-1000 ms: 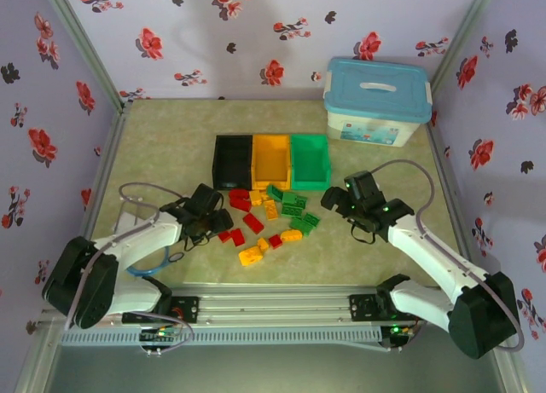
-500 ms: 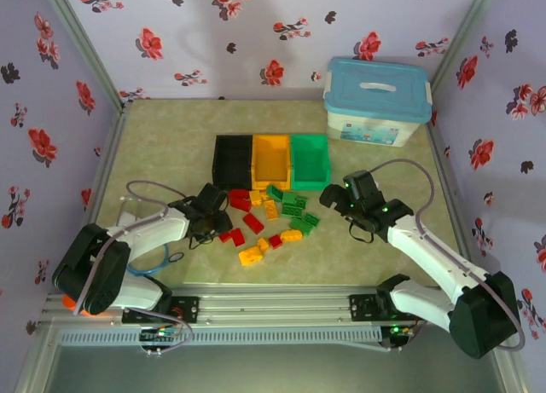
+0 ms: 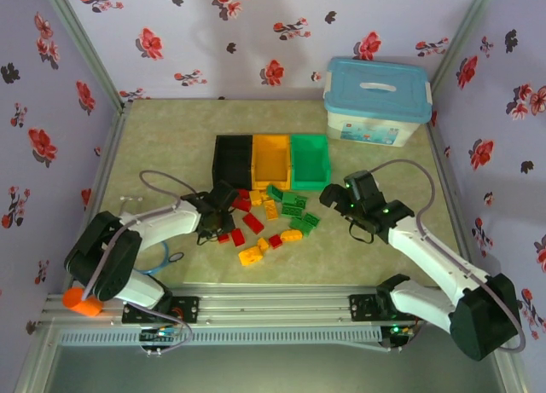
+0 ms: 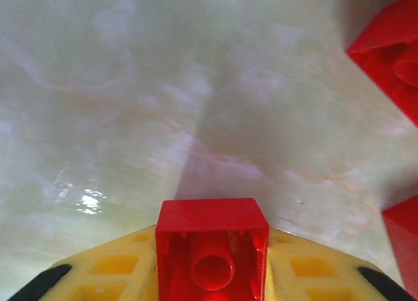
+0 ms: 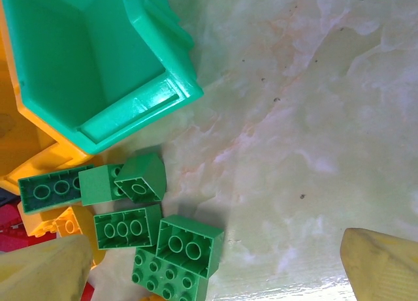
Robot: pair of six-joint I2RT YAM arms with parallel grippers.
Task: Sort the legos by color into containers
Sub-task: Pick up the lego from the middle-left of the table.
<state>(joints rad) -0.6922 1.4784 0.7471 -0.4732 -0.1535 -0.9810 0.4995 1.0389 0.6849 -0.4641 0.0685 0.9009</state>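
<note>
red lego (image 4: 212, 258) pinched in left jaws; right jaws spread above green legos (image 5: 186, 242).

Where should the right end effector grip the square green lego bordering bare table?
Grip the square green lego across two opposite flat side walls, coming straight down. Its walls stand upright; the side facing bare table is free, but another green lego sits close on the opposite side, so clearance there looks tight.
</note>
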